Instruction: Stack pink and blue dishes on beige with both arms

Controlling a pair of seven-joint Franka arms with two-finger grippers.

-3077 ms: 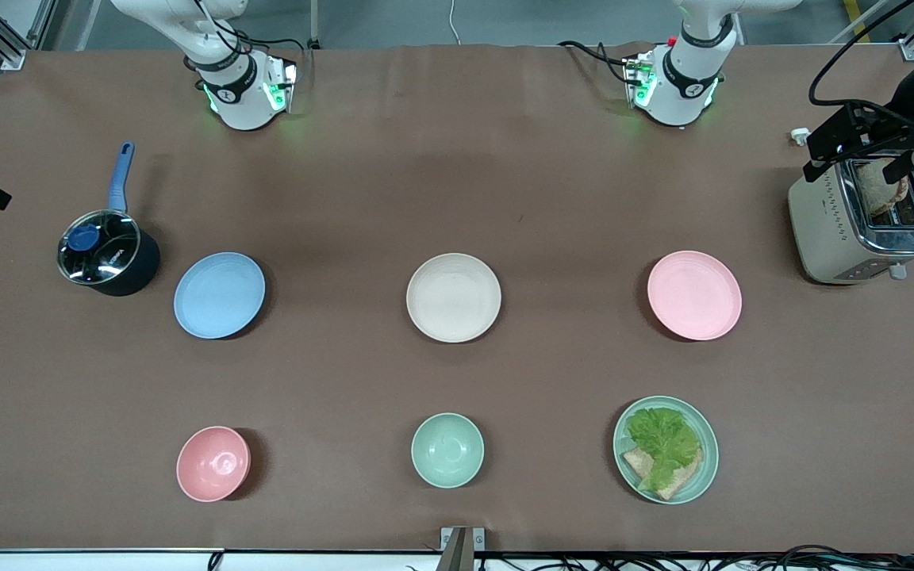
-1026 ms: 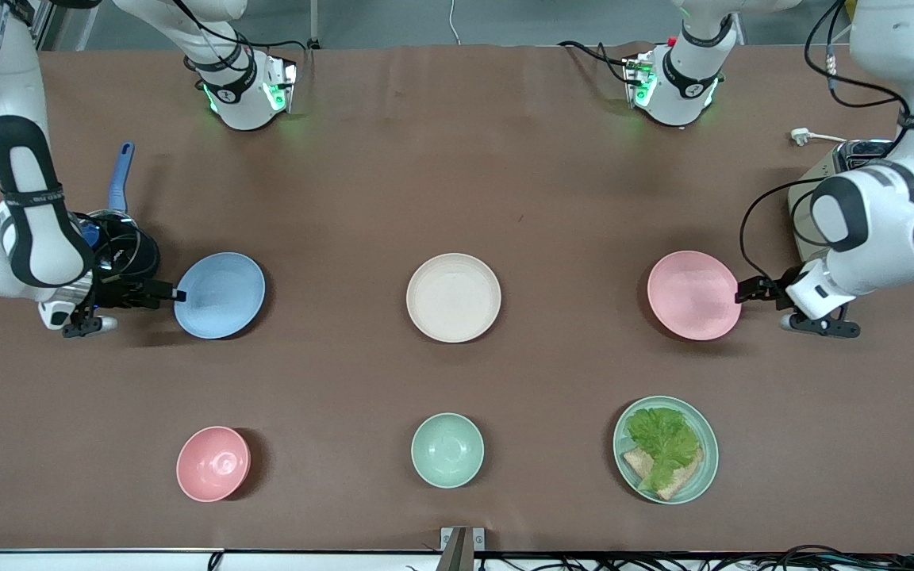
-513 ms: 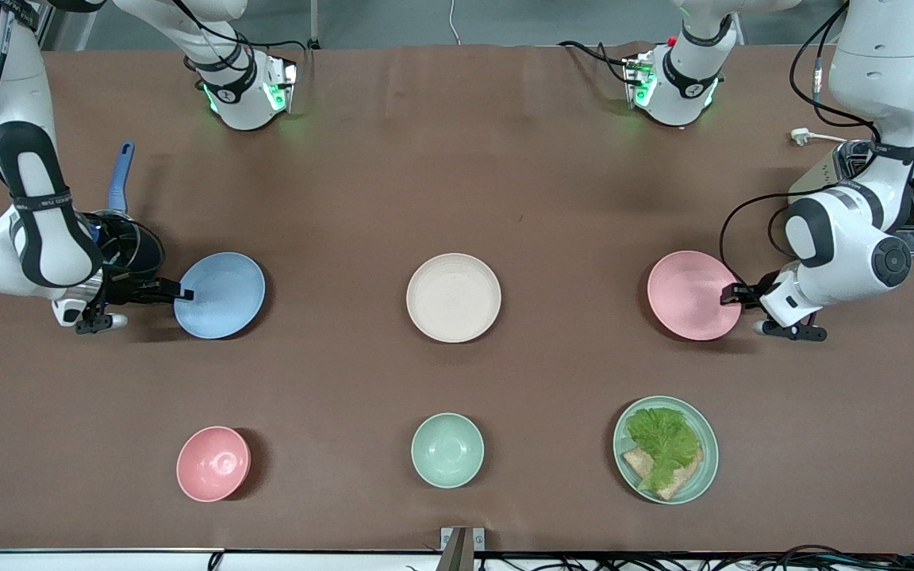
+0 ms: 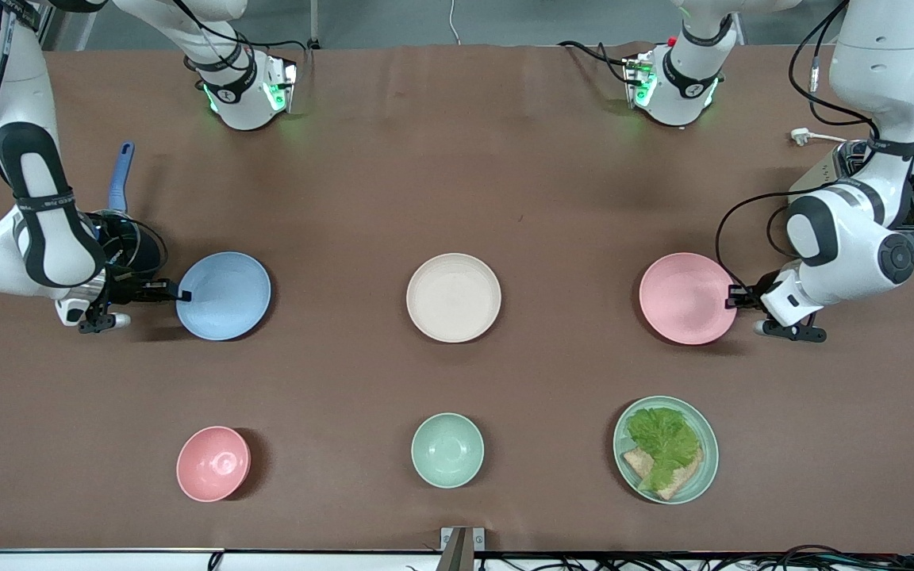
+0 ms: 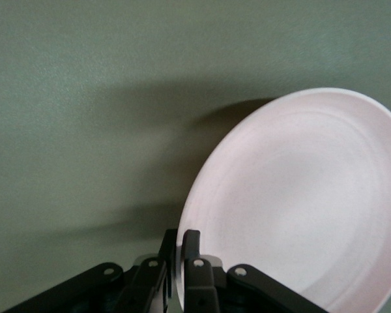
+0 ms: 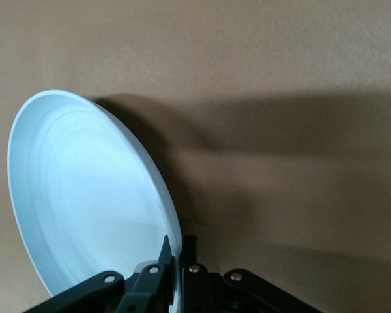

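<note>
At the table's right-arm end, the right gripper (image 4: pixel 175 296) now pinches the blue plate (image 4: pixel 224 296) by its rim; the left gripper (image 4: pixel 733 299) has likewise clamped the pink plate (image 4: pixel 687 298). Both plates have shifted toward the beige plate (image 4: pixel 454 297) between them, so the carry has likely begun.

- Front view: high, across table, facing arm bases.
- Left wrist view: close above left gripper (image 5: pixel 180 261), sharing pink plate (image 4: pixel 687 298).
- Right wrist view: close above right gripper (image 6: pixel 176 264), sharing blue plate (image 4: pixel 224 296).
</note>
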